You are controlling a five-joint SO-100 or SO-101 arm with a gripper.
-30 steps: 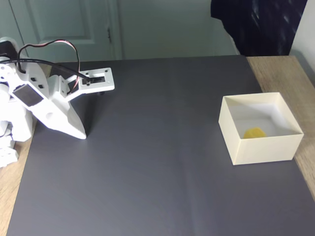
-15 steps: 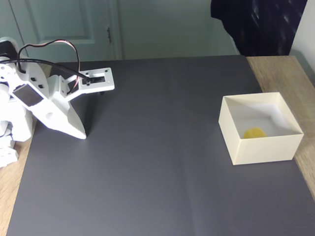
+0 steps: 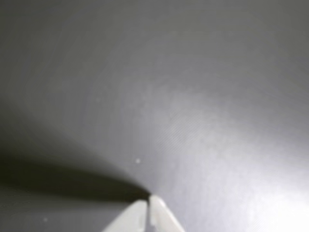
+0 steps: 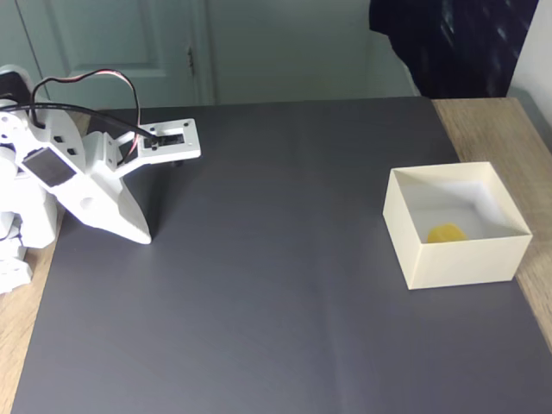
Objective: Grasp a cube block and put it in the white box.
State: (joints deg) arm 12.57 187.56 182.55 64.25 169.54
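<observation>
The yellow cube block (image 4: pixel 447 233) lies inside the white box (image 4: pixel 457 260), on its floor near the front wall, and the box stands on the dark mat (image 4: pixel 276 285) close to the right edge of the bench (image 4: pixel 492 129). The arm (image 4: pixel 82 185) is folded at the left edge of the bench, well apart from the box. Its gripper (image 3: pixel 148 199) points down to the mat, and in the wrist view the two fingertips are together with nothing between them; the tip looks very near to the mat or touching it. To my judgement the task is already finished and the arm is at rest. Little can go wrong from here. The thin card box is light, so any new sweep of the arm across the mat could push it or tip it and let the cube roll out. If the gripper presses down harder, it could scratch the mat.
</observation>
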